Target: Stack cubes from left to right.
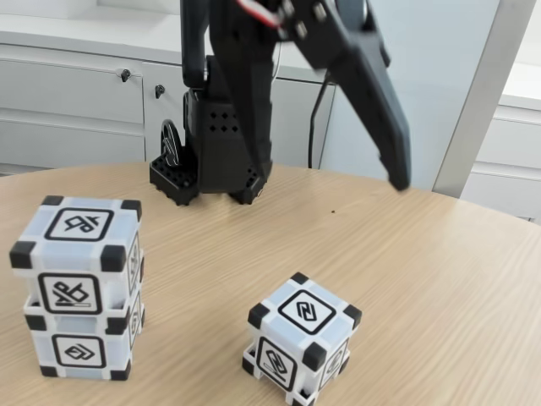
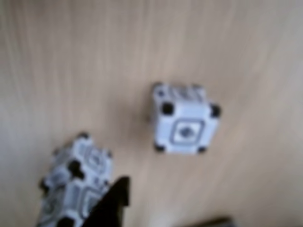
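Bright, even daylight fills the fixed view; the cubes (image 1: 78,288) cast soft shadows toward four o'clock on the table (image 1: 423,279). The arm (image 1: 363,85) looks slightly smeared. The wrist view is badly blurred (glyphs unreadable).

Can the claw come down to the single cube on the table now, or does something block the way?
Probably yes. The claw hangs in the air above the table, and the single cube stands alone on bare wood. The two-cube stack stands well apart from it, so nothing blocks the way.
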